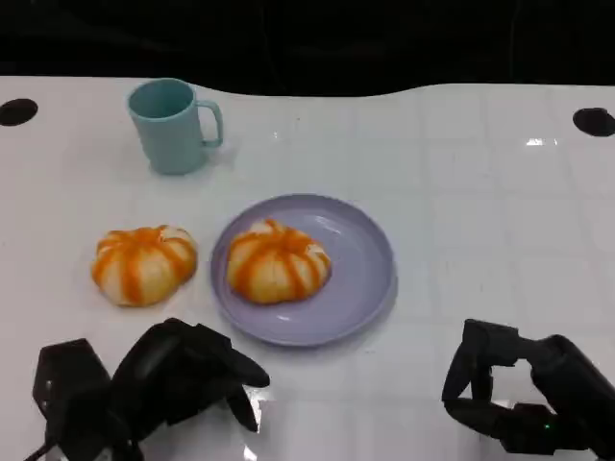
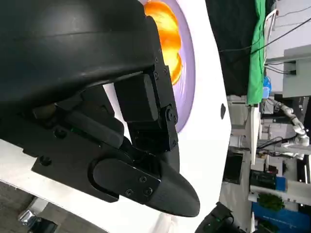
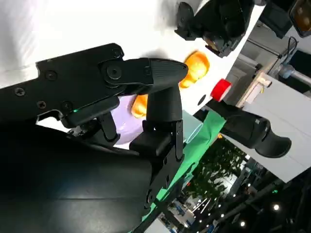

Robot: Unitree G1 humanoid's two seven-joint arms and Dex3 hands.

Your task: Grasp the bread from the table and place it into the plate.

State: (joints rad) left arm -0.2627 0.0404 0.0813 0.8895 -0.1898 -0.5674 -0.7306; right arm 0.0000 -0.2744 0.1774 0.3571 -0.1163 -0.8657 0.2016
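We begin with the table (image 1: 461, 192), white and glossy, filling most of the head view. At centre frame sits the plate (image 1: 360, 279), lilac and round, with one bun (image 1: 277, 261) already lying on its left half. A second bun (image 1: 142, 264) rests on the bare table at centre left, just beside the plate's left rim and apart from it. A teal mug (image 1: 173, 125) stands in the upper left, well clear of both.

Our left hand (image 1: 168, 379) is at the lower left, below the loose bun, fingers apart and grasping nothing. Our right hand (image 1: 509, 394) is at the lower right, fingers curled with tips touching, also holding nothing.

We judge one bun is placed and the step in hand is the reach for the second. The next move calls for bringing the left hand up the frame over the loose bun, closing around its soft sides without crushing it, then lifting and carrying it right onto the plate's free half.
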